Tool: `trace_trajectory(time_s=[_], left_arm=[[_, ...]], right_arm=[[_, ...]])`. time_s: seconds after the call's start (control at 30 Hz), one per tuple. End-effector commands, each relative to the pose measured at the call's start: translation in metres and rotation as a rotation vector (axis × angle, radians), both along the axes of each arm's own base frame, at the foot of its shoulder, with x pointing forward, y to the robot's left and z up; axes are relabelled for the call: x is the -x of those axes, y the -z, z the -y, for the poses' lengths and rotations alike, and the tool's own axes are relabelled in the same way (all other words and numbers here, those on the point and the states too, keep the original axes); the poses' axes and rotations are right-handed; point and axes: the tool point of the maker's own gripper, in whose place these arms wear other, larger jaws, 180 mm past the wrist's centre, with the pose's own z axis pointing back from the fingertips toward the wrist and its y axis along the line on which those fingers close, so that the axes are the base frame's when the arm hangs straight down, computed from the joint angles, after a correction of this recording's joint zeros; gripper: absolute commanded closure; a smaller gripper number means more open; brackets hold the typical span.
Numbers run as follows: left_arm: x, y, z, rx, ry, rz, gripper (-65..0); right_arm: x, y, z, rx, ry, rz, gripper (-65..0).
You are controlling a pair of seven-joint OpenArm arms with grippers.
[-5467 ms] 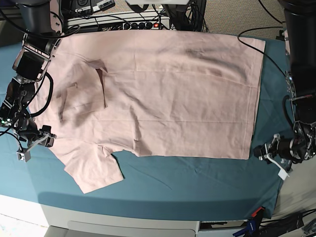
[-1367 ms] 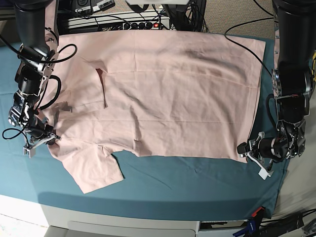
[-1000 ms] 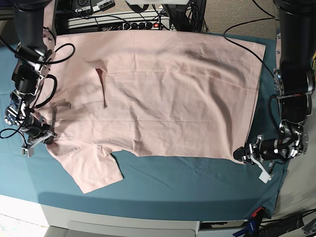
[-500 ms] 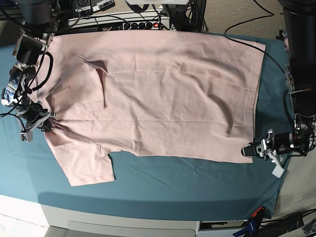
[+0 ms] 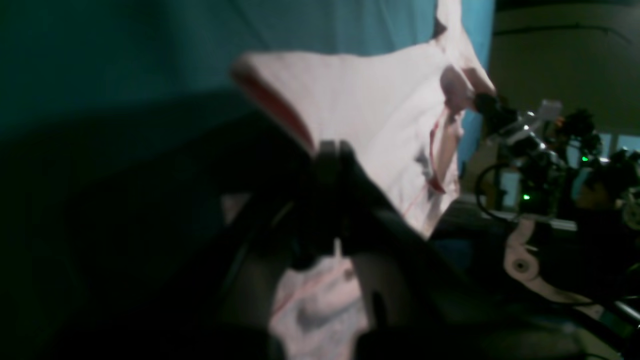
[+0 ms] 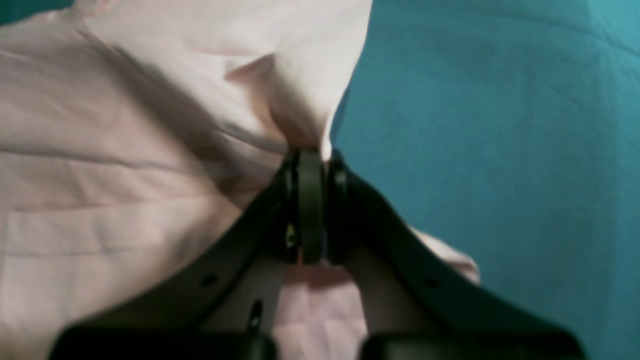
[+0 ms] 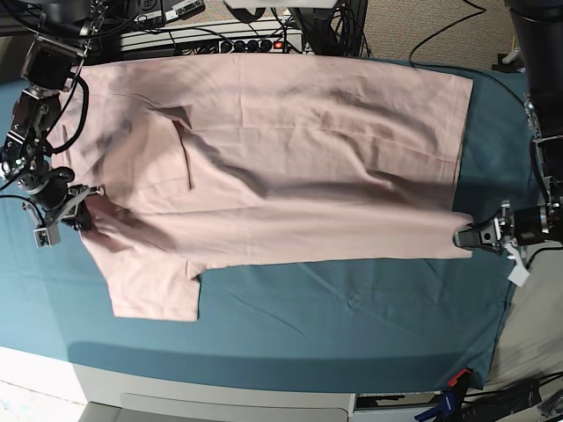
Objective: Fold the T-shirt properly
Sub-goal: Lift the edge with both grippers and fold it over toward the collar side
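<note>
Since half a second ago both arms have pulled outward, lifting the near edge of the one pink T-shirt [image 7: 290,167] off the teal table cloth [image 7: 334,316]. Two grippers hang low at opposite ends: the left gripper [image 7: 466,237] is clamped on the hem corner, the right gripper [image 7: 81,214] on the shoulder edge.

One pink T-shirt [image 7: 290,167] lies spread across the middle of the frame, with one short sleeve [image 7: 149,286] showing at the lower left. One teal cloth [image 7: 352,321] covers the one counter [image 7: 220,391] beneath it. Two robot arms are in view, each with one end effector: the right end effector [image 7: 77,211] at the left edge and the left end effector [image 7: 464,237] at the right edge. One power strip [image 7: 251,42] sits along the top, with one red light.
</note>
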Motion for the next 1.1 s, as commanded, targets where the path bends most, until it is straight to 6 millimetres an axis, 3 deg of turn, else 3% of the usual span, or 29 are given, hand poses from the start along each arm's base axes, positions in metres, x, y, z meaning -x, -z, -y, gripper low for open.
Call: trace_trajectory(time_s=[0.0,0.43,0.8,1.07], left_arm=[[-0.012,-0.023,-0.015,-0.012,-0.022,0.067,0.0],[0.011,0.000,-0.020,-0.033,-0.017,0.013,0.0],[0.029,0.004,-0.007,-0.103,0.083,0.063,0.0],[0.050,0.015,0.002,-0.132,0.139,0.060,0.0]], right_arm=[[-0.007,-0.024,0.010,0.030,-0.002,0.056,0.0],[0.023,-0.023,0.029,0.078,0.015,0.020,0.0],[0.050,-0.051,0.058,-0.068,0.145,0.092,0.0],[0.073,-0.057,0.046,0.016,0.092,0.070,0.0]])
